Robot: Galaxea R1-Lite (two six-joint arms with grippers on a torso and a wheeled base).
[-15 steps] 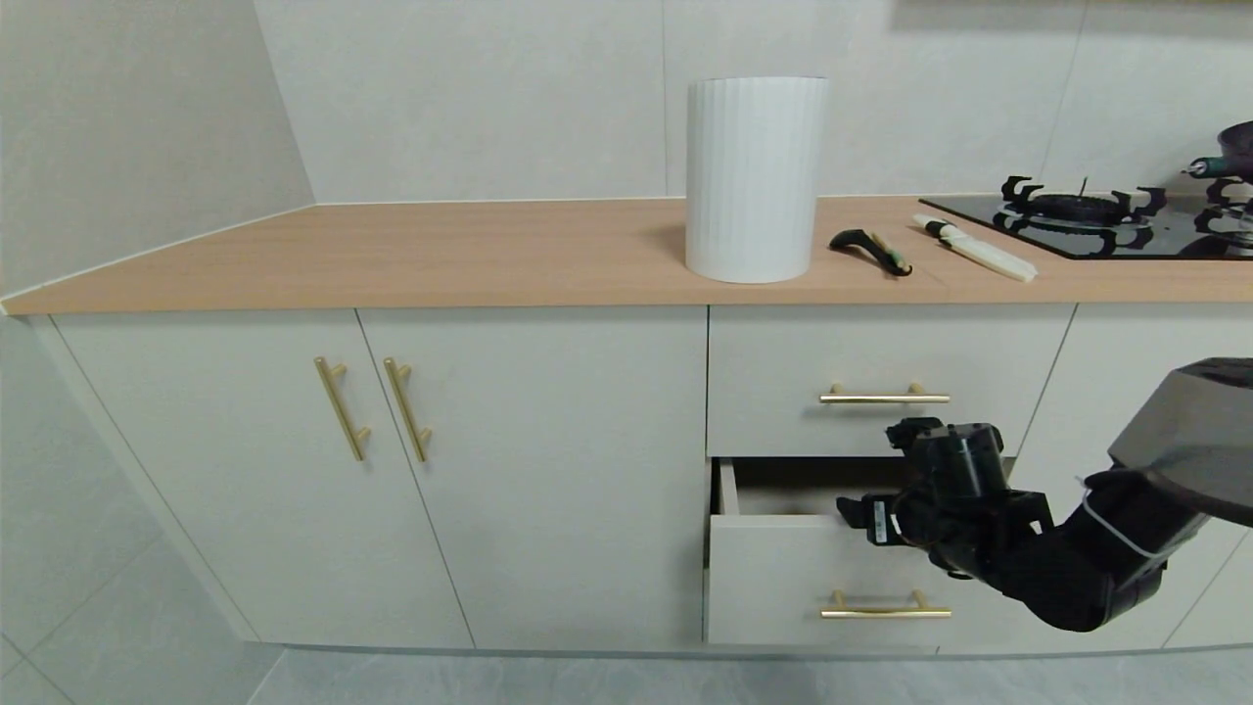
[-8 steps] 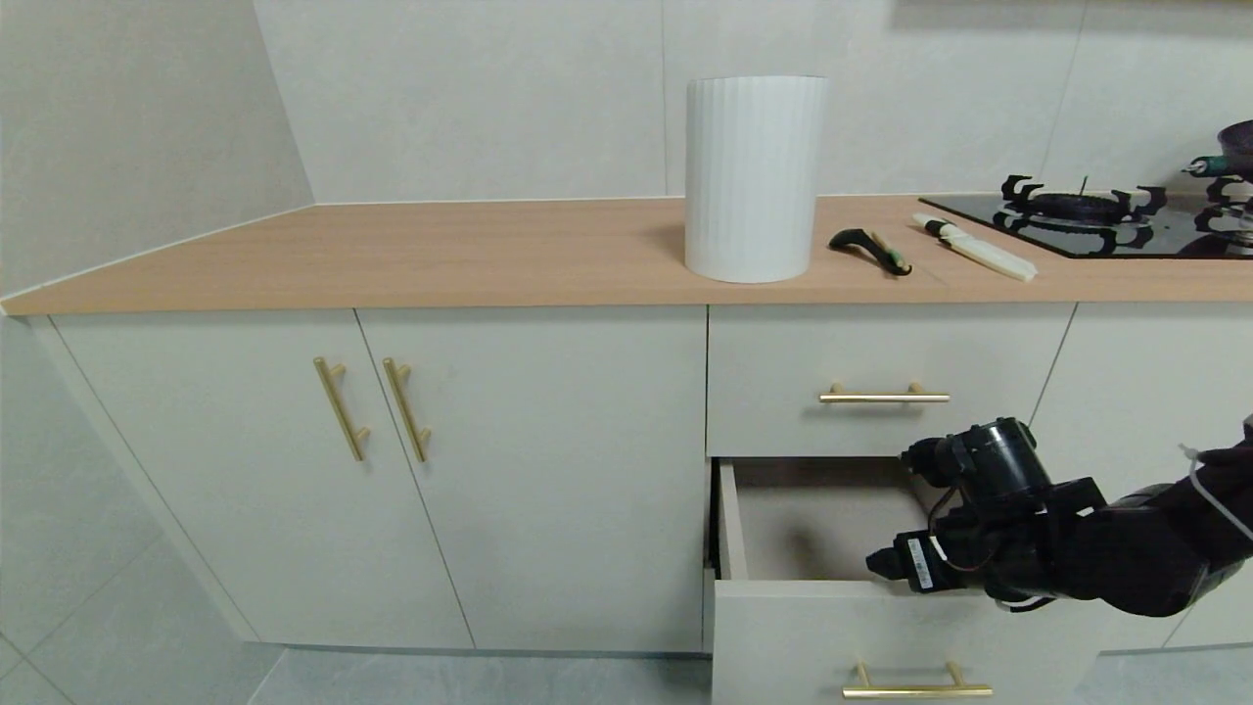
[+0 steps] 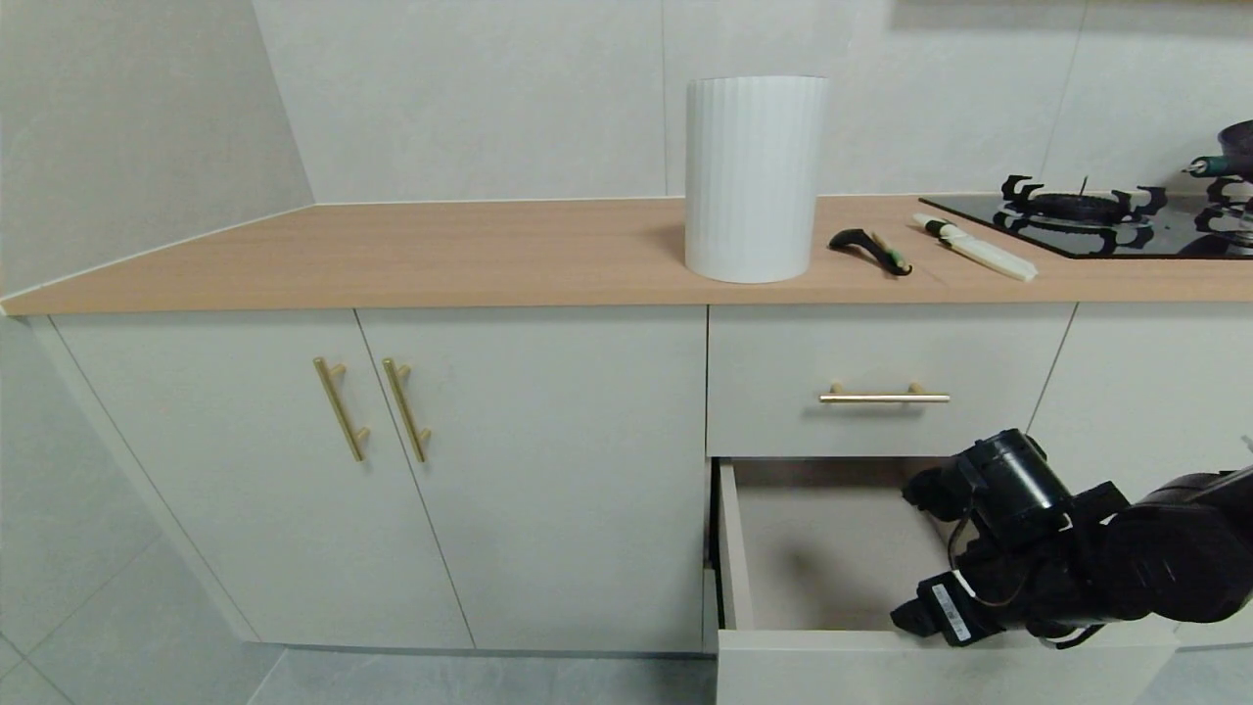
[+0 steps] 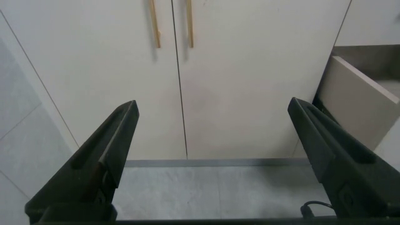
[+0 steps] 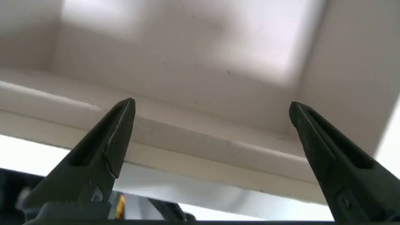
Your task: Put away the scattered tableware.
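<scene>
Now my right pincer (image 5: 211, 106), spread, hangs at the open drawer's (image 3: 812, 548) front edge; one peeler (image 3: 871, 250), one knife (image 3: 974, 247) upper right.

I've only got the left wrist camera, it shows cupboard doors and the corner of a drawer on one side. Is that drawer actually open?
Observer: Yes. The lower drawer is pulled well out, and the upper drawer above it is shut.
Operator: Okay, where is the right gripper?
Observer: The right gripper is at the lower drawer's front edge, toward its right side. Its jaws are open with nothing held.
Operator: And what tableware is out?
Observer: A black and green utensil and a white knife lie on the countertop, between the white ribbed container and the stove.
</scene>
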